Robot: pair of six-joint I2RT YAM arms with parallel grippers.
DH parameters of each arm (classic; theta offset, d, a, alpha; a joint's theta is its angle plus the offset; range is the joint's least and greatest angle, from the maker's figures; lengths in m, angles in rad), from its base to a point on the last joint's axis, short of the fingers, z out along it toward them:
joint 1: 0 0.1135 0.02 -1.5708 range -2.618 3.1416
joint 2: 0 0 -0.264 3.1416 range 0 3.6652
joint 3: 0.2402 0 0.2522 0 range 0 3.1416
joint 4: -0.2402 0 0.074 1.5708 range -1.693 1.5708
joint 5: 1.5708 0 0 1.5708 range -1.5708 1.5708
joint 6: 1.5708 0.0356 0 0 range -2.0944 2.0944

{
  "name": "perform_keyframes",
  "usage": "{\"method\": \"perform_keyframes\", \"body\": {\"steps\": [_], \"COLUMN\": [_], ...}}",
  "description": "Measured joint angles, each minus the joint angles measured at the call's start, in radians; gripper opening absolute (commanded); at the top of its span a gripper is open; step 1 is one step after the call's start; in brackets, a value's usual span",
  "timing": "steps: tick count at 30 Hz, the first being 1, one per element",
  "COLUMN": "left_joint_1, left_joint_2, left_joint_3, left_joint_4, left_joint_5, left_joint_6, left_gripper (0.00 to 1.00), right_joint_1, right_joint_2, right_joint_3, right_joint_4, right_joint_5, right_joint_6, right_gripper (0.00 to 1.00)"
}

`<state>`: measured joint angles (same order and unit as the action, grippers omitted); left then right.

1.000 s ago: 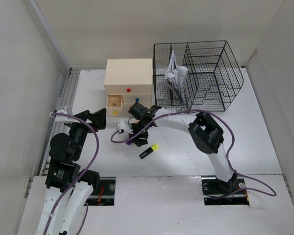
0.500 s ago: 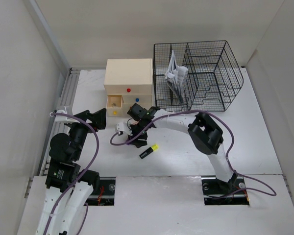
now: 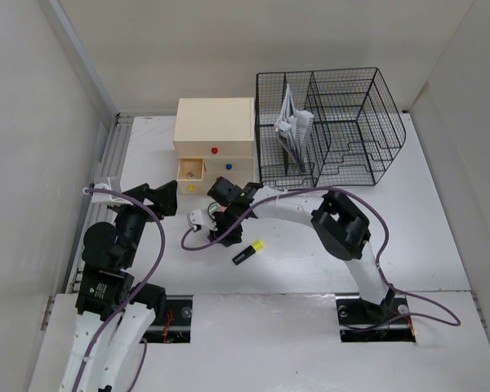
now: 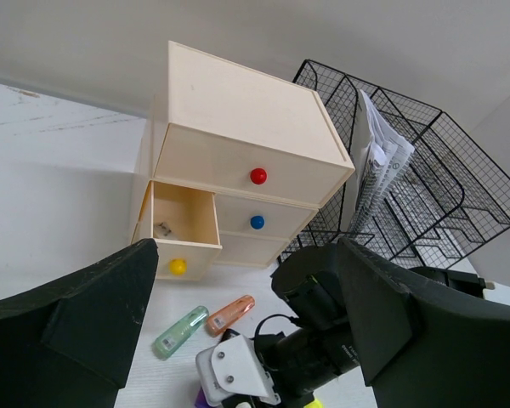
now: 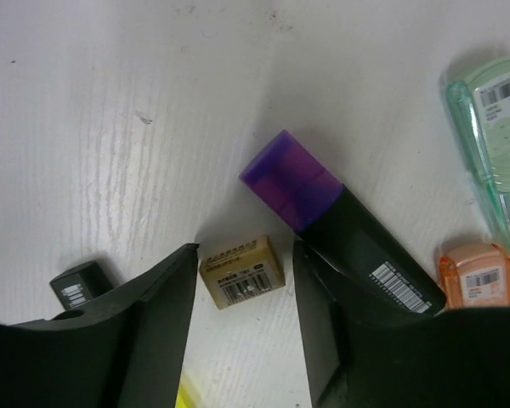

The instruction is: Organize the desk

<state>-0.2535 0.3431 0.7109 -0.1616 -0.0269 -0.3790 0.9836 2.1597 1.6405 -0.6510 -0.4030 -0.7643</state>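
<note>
Straddling the eraser: right pincer (image 5: 245, 255) sits low over the worktop (image 3: 441, 229), one dark finger on each side of a small tan eraser (image 5: 242, 272). A thin white strip shows between the eraser and the right-hand finger, so the pincer is released, not clamped.
Left pincer (image 4: 246, 255): spread wide with nothing between its fingers, held above the left part of the worktop and facing the drawer box.
Worktop: white and flat, lying under everything, with both arm bases at its near edge and a metal rail (image 3: 114, 155) along its left side.
Purple-capped highlighter (image 5: 340, 225): black body, lying at a slant just beside the eraser. Its lower end shows beside the right pincer's finger.
Pale green case (image 5: 490, 144): translucent with a barcode label, lying apart from the highlighter.
Orange case (image 5: 476, 276): smaller, lying just beside the green one.
Yellow-capped marker (image 3: 247, 252): black, lying on the worktop near the right pincer, on the side toward the arm bases.
Drawer box (image 4: 246, 127): beige wood, at the back of the worktop. Its top drawer has a red knob, and a shut lower drawer has a blue one.
Open drawer (image 4: 183, 225): lower left, with a yellow knob, pulled out, with a small metallic item inside that is too small to name.
Wire organizer (image 3: 335, 122): black mesh, just right of the drawer box, with folded papers (image 3: 292, 126) standing in its left compartment.
</note>
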Motion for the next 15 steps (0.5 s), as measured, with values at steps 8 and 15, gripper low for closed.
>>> {"method": "perform_keyframes", "body": {"steps": [8,15], "left_joint_1": [0.0,0.0], "left_joint_2": [0.0,0.0], "left_joint_3": [0.0,0.0], "left_joint_4": [0.0,0.0], "left_joint_5": [0.0,0.0], "left_joint_6": [0.0,0.0], "left_gripper": [0.84,0.84], "right_joint_1": [0.006,0.006], "right_joint_2": [-0.005,-0.013], "right_joint_3": [-0.005,-0.015], "right_joint_4": [0.008,0.0], "right_joint_5": [0.056,0.068], "right_joint_6": [-0.011,-0.039], "right_gripper": [0.63,0.27]}}
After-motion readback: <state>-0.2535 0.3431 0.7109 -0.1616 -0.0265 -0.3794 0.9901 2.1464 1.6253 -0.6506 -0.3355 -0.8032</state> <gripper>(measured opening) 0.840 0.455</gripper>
